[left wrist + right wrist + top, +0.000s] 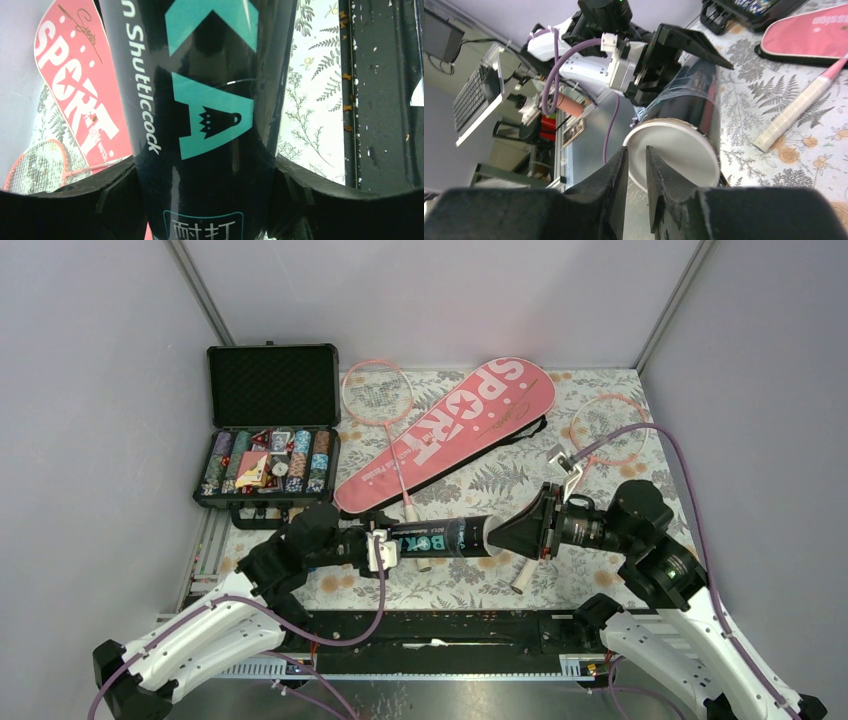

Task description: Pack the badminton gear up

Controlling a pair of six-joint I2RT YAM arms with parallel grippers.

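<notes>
The black tube with teal lettering (440, 537) lies level over the near table. My left gripper (385, 545) is shut round its body (210, 100). My right gripper (492, 535) meets the tube's other end, its fingers nearly together astride the rim of the white cap (674, 155). The pink "SPORT" bag (450, 430) lies flat behind the tube. One pink racket (377, 392) lies across the bag's left side. The other racket (610, 428) lies at the right, its white handle (794, 117) near my right gripper. No shuttlecock shows.
An open black case of poker chips (270, 435) stands at the back left. The table carries a flowered cloth (600, 580). Grey walls close in the back and both sides. A black rail (385, 100) runs along the near edge.
</notes>
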